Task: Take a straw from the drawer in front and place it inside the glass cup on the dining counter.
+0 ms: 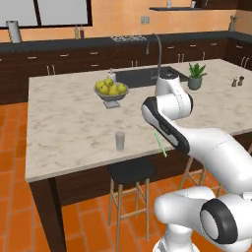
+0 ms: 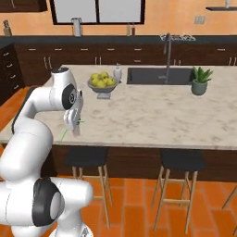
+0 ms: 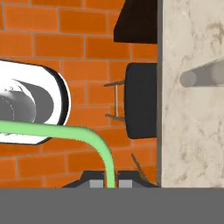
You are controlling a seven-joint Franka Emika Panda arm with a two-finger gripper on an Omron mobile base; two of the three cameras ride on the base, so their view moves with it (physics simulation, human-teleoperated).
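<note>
kitchen floor of orange brick lies under the gripper, which is clamped on the straw for carrying. dining counter edge is just beside; glass cup stands farther on, awaiting insertion.

The white robot arm's gripper is closed on a thin green straw, just by the near edge of the big counter. On the counter sit a bowl of yellow fruit, a sink and a small potted plant. Two black stools stand under the counter's edge.
</note>
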